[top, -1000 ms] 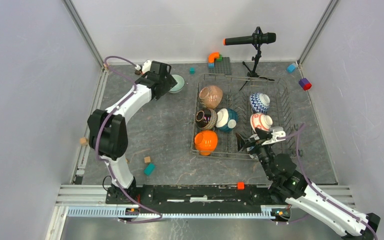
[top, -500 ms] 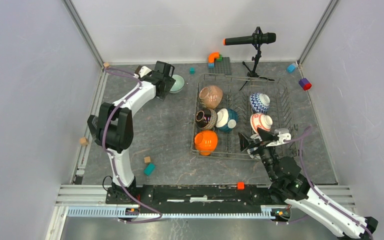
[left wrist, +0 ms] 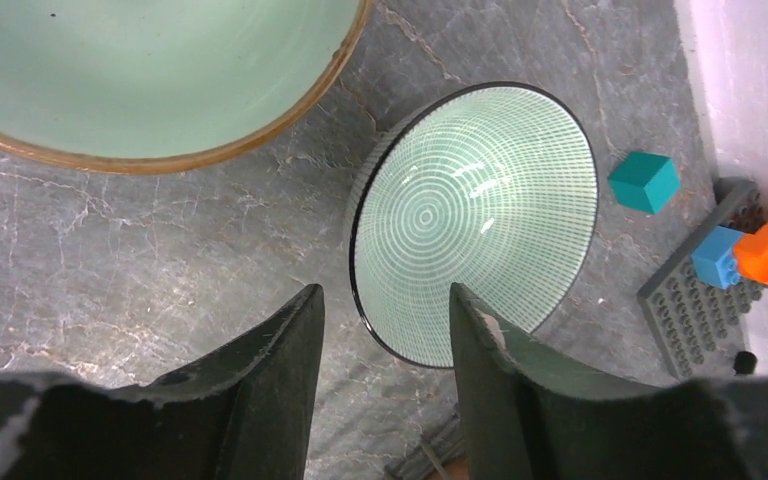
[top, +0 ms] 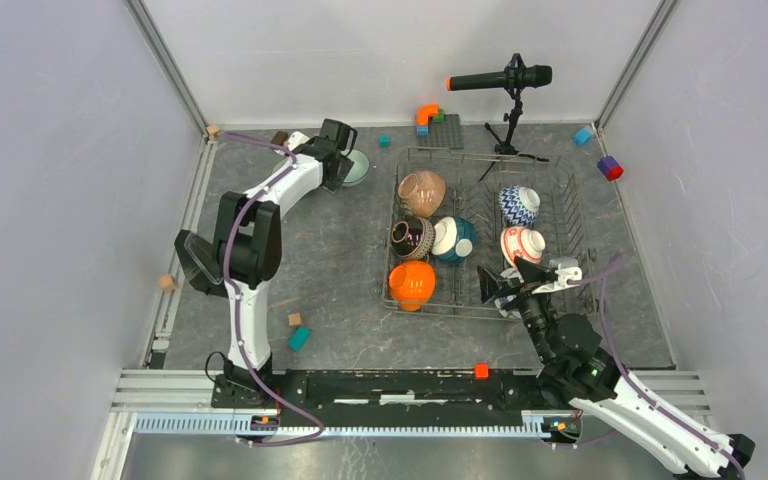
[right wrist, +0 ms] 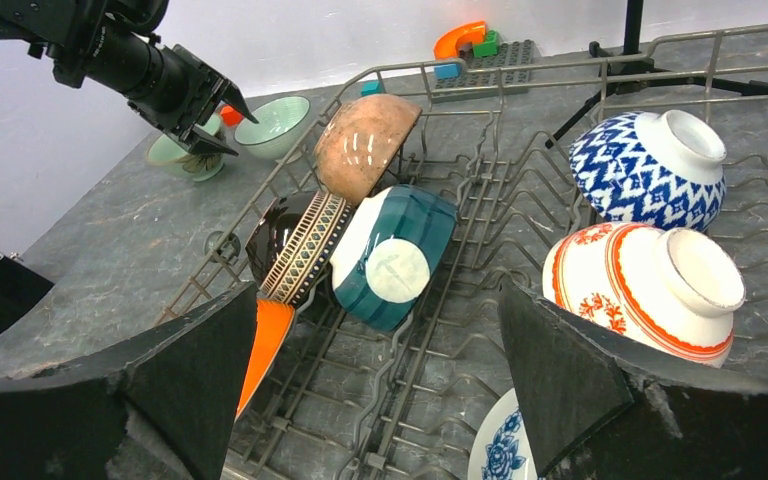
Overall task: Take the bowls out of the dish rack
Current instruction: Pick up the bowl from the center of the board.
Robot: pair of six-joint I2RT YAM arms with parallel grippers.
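Lying on their sides: racked bowls (top: 422, 193).

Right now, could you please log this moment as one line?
left gripper: open, empty, by lined green bowl | right gripper: open, empty, over dish rack near red-white bowl | task: rack not yet emptied

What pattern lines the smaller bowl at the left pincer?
Bowl: pale green, fine ringed lines; left wrist view.

L arm (top: 260, 205) stretched to far-left of bench, elbow folded back, wrist tipped down. L end effector (left wrist: 385, 305) jaws approx half apart. R arm (top: 570, 345) low, reaching fwd from base. R end effector (right wrist: 375, 310) jaws spread wide, nothing between them.
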